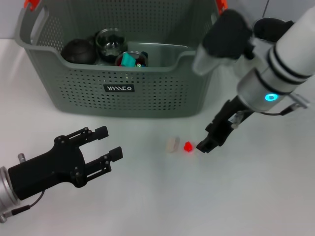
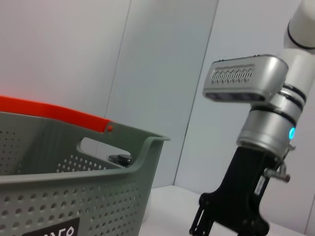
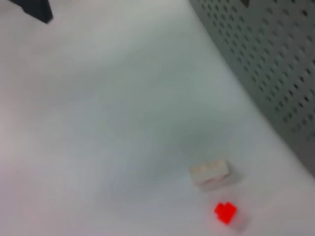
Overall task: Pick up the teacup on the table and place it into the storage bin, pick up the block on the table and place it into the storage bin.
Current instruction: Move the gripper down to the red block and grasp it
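Note:
The grey-green storage bin (image 1: 147, 93) stands at the back of the white table, and also shows in the left wrist view (image 2: 74, 196) and the right wrist view (image 3: 266, 59). Inside it lies a clear glass teacup (image 1: 110, 43) among other items. A small red block (image 1: 188, 146) (image 3: 225, 212) and a beige block (image 1: 171, 144) (image 3: 209, 173) rest on the table in front of the bin. My right gripper (image 1: 204, 145) (image 2: 206, 223) hangs low just right of the red block, holding nothing. My left gripper (image 1: 109, 142) is open and empty at the lower left.
The bin also holds a black round object (image 1: 78, 50) and a teal piece (image 1: 129, 59). Orange clips (image 1: 32, 4) mark its handles. White table surface (image 1: 162, 196) spreads around the blocks and between the two arms.

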You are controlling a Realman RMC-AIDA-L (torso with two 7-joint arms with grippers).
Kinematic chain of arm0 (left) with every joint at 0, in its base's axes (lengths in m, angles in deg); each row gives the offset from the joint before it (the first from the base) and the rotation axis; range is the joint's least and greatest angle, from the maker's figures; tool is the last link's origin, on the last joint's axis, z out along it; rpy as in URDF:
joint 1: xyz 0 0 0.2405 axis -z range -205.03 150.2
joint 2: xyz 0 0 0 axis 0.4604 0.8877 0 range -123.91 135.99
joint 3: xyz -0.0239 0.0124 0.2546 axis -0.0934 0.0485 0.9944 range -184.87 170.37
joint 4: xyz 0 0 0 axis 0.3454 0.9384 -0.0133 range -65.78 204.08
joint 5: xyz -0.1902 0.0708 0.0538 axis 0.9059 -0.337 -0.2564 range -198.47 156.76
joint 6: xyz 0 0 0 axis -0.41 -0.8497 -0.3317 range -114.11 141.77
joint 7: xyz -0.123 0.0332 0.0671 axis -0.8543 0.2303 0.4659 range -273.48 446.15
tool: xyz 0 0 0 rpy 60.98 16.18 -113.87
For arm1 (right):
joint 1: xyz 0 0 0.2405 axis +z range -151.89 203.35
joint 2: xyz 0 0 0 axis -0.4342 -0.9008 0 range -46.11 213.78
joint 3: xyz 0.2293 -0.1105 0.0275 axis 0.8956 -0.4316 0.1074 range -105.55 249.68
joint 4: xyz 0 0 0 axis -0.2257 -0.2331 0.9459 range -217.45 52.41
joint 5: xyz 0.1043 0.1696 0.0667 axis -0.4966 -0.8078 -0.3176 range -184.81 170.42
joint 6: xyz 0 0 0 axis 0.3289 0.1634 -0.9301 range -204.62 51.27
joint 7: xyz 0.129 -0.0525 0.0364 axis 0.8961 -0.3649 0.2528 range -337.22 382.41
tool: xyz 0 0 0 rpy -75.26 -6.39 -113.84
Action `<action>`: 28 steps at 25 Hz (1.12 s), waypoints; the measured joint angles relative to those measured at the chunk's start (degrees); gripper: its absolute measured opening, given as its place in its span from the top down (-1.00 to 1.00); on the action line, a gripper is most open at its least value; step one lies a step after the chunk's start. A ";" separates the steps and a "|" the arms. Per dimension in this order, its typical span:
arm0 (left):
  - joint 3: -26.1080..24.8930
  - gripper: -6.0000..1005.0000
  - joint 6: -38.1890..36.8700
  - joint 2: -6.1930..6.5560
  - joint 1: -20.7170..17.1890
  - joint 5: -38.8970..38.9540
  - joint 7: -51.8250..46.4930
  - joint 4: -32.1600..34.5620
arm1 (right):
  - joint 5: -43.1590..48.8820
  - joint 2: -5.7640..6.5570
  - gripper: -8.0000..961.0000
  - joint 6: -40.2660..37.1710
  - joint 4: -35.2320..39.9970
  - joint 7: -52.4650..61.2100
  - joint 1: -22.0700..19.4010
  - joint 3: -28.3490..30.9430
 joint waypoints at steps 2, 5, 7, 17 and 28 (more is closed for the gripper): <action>0.00 -0.31 0.05 -0.05 -0.02 0.00 0.00 0.01 | 0.00 -0.06 -0.20 2.86 -0.46 -0.38 -0.31 -2.86; 0.00 -0.31 0.12 -0.04 -0.09 0.00 0.00 0.02 | 0.00 -0.18 -0.20 7.45 -0.64 -1.25 -1.02 -8.64; 0.00 -0.31 0.15 -0.04 -0.11 0.00 0.00 0.02 | 0.00 -0.19 -0.19 8.18 -0.65 -1.37 -1.14 -9.76; 0.00 -0.31 1.09 -0.10 -0.32 0.00 0.00 -0.11 | -2.88 -0.32 -0.17 12.96 -3.21 -3.82 -0.73 -14.03; 0.00 -0.31 1.13 -0.12 -0.35 0.00 0.07 -0.20 | -7.01 -0.48 -0.15 20.26 -8.67 -4.60 0.36 -17.51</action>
